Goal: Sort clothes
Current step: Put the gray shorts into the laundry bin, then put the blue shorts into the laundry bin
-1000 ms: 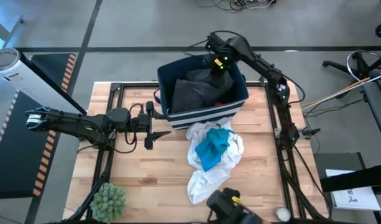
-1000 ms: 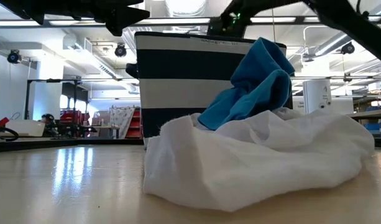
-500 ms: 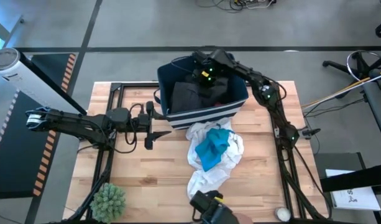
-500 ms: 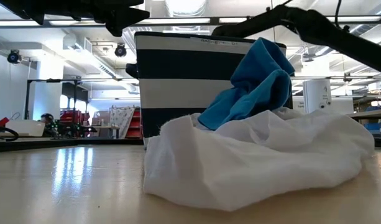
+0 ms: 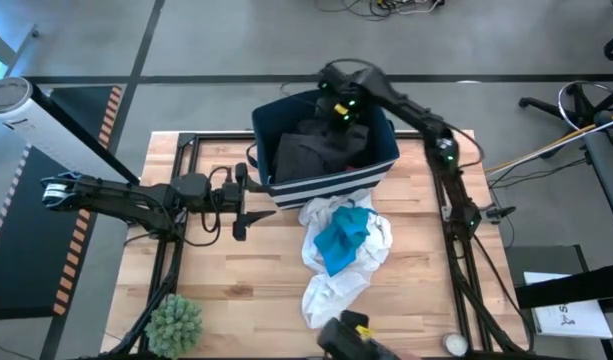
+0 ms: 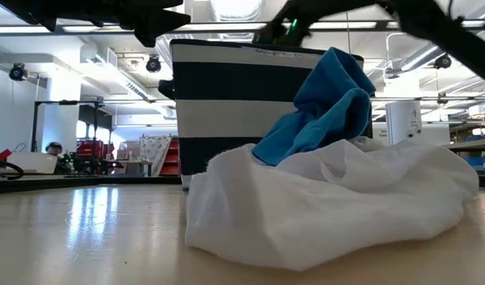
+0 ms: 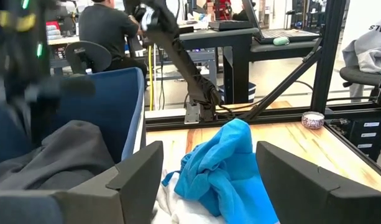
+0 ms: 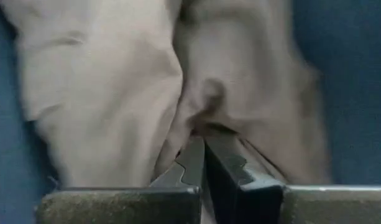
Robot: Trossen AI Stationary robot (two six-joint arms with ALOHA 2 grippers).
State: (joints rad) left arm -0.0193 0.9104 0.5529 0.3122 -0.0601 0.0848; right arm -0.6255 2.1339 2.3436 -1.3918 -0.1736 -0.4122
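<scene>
- Clothes are split: a dark grey garment [image 5: 321, 148] fills the striped bin [image 5: 326, 186], while a white one [image 5: 336, 265] and a teal one [image 5: 343, 236] lie on the desk [image 5: 236, 290] just in front.
- Our right gripper [image 5: 338, 105], deeper over the bin half a second ago, has drawn back toward its far rim, jaws pinched on grey cloth.
- We judge a release is starting.
- Our left gripper [image 5: 248, 212] waits beside the bin, jaws apart.

One camera looks straight down on the whole desk [image 5: 236, 280]. Another sits at desk height, facing the striped bin [image 6: 242, 103] across white and blue cloth. The left wrist camera shares that bin; the right wrist camera presses close against grey fabric [image 8: 115, 81].
</scene>
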